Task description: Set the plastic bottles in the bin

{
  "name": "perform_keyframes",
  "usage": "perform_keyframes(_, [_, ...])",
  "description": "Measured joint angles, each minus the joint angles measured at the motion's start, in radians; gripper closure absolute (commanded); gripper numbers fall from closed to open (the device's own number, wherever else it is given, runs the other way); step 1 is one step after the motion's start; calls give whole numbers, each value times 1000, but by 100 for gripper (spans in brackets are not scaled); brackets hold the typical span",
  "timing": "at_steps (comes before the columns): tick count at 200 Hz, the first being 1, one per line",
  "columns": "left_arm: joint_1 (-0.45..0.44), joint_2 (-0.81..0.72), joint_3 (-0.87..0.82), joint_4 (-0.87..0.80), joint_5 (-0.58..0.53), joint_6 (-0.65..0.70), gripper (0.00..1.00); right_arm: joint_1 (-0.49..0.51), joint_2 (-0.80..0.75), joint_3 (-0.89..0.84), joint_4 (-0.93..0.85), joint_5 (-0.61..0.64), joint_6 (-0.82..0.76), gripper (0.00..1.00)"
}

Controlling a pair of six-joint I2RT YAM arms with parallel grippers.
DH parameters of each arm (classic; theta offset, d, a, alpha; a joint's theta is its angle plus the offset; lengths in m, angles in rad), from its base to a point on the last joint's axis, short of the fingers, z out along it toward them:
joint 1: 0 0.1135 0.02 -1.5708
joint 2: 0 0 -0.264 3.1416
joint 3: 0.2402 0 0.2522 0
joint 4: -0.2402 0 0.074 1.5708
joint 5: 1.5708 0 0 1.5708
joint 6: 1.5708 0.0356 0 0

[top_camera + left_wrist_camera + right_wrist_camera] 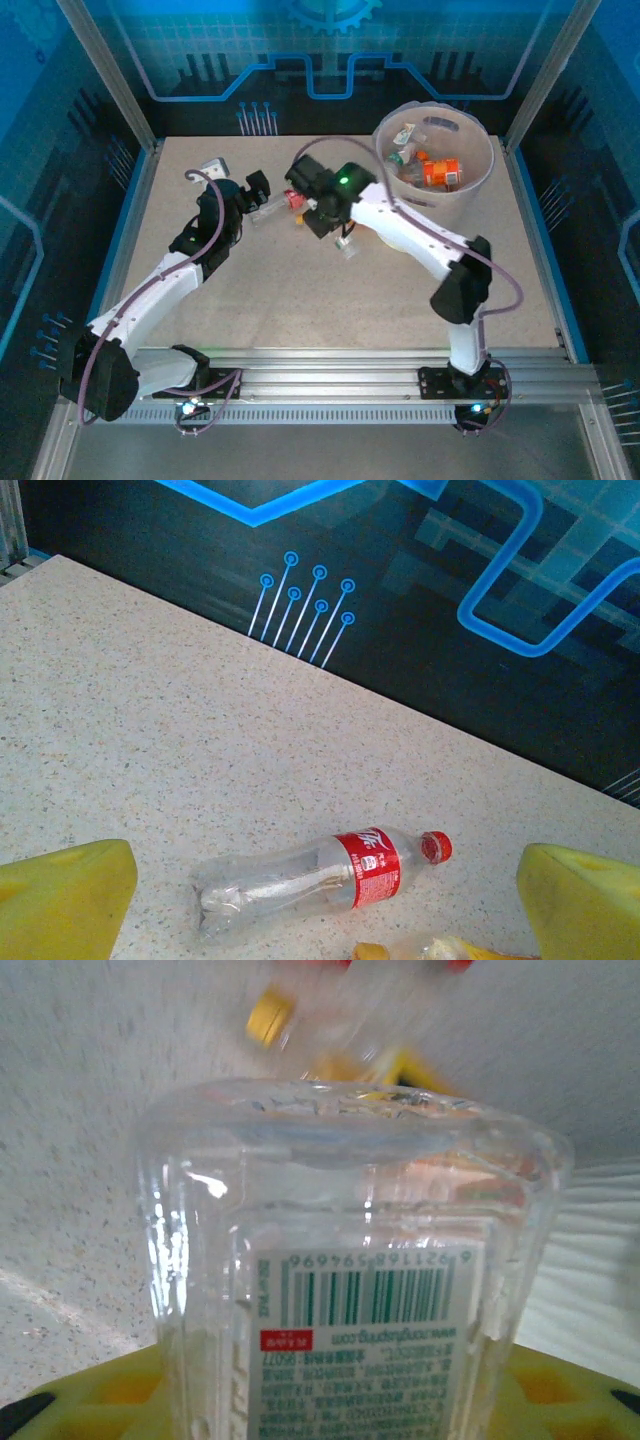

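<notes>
A clear plastic bottle with a white barcode label [350, 1260] stands close against the right wrist camera, and my right gripper [330, 1405] is shut on it, with its yellow fingers [90, 1400] low at either side. From above, that gripper [318, 212] hangs over mid-table, left of the bin [486, 160]. A crushed clear bottle with a red label and cap [320, 875] lies flat on the table. My left gripper [325, 885] hovers to the left of it, open wide and not touching it. Seen from above, this gripper [258, 195] is beside that bottle [275, 207].
Several bottles lie inside the bin, one with an orange label [440, 172]. A yellow-capped bottle [272, 1015] lies beyond the held one and shows at the lower edge of the left wrist view [440, 948]. A small white camera [214, 165] sits on my left arm. Blue walls enclose the table.
</notes>
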Motion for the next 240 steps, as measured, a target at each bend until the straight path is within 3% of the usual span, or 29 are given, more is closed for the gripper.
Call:
perform_keyframes(46, [0, -10, 0, -4, 0, 0, 1, -56, -122, 176, -29, 166, -153, 67])
perform_keyframes(89, [0, -18, 0, -4, 1, 0, 1, -213, -141, 204, 9, 259, -272, 68])
perform_keyframes(152, [1, -24, 0, -7, 1, 0, 1, -403, -161, 204, 175, 267, -417, 70])
perform_keyframes(240, [1, -38, 0, -16, 1, 3, 1, -515, -142, 74, 390, 325, -582, 70])
